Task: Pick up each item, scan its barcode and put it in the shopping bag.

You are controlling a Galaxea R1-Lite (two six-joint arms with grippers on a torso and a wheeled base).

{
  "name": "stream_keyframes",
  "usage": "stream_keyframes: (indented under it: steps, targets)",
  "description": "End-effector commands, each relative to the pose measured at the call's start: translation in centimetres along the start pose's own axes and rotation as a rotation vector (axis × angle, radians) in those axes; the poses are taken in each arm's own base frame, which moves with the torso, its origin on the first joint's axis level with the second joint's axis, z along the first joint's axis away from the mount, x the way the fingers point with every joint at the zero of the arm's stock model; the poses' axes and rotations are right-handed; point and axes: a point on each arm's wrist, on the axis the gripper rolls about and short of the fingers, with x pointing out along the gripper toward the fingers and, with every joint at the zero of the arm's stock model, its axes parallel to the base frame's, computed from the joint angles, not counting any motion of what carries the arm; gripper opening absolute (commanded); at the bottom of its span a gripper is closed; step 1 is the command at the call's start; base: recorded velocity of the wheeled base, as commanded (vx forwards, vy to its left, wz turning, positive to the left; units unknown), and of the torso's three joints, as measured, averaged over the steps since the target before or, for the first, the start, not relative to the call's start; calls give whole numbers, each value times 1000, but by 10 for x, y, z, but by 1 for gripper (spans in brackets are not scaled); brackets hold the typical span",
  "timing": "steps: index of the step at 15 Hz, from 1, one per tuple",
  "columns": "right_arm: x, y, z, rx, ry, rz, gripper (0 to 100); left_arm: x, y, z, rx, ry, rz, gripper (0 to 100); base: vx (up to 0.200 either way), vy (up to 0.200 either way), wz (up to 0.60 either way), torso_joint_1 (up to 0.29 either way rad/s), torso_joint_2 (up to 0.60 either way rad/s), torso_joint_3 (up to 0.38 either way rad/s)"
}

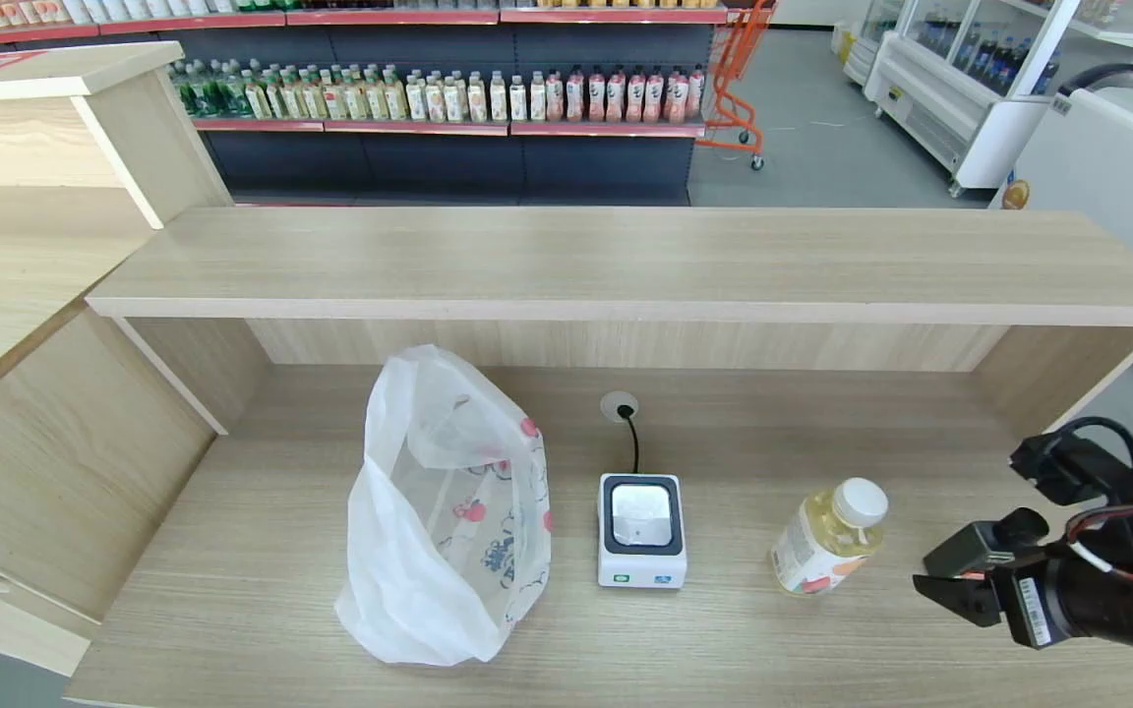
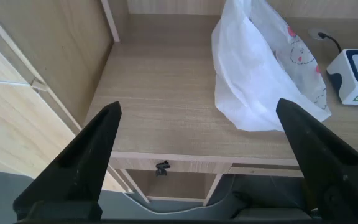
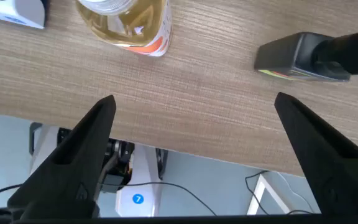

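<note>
The right hand (image 3: pixel 194 102), fingers spread wide and holding nothing, hovers over the near edge of the tabletop (image 1: pixel 724 639), close to the bottle (image 1: pixel 827 539) of pale yellow drink with a white cap, which stands to the right of the scanner (image 1: pixel 641 529). The left hand (image 2: pixel 199 104) is likewise spread and empty, out in front of the tabletop's near left part, where the white shopping bag (image 1: pixel 448 511) stands with its mouth open just left of the scanner. The scanner's black cable (image 1: pixel 635 442) runs back to a round grommet (image 1: pixel 619 404) in the tabletop.
</note>
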Motion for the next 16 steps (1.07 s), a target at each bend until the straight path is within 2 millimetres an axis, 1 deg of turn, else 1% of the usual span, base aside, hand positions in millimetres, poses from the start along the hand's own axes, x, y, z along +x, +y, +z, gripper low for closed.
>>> stream_keyframes:
  steps: [1, 4, 6, 8, 10, 12, 16]
  targets:
    - [37, 11, -26, -27, 127, 41, 100, 0, 0, 0, 0, 0, 0, 100, 0, 0, 0, 0, 0, 0]
    - [49, 24, -22, -58, 85, 80, 100, 0, 0, 0, 0, 0, 0, 100, 0, 0, 0, 0, 0, 0]
    - [64, 29, -16, -78, 28, 62, 100, 0, 0, 0, 0, 0, 0, 100, 0, 0, 0, 0, 0, 0]
    - [81, 39, -14, -100, -23, -19, 100, 0, 0, 0, 0, 0, 0, 100, 0, 0, 0, 0, 0, 0]
    - [95, 52, -12, -120, -79, 0, 100, 0, 0, 0, 0, 0, 0, 100, 0, 0, 0, 0, 0, 0]
    - [103, 60, -12, -133, -100, 10, 100, 0, 0, 0, 0, 0, 1, 100, 0, 0, 0, 0, 0, 0]
    - [121, 72, -13, -138, -165, -39, 100, 0, 0, 0, 0, 0, 0, 100, 0, 0, 0, 0, 0, 0]
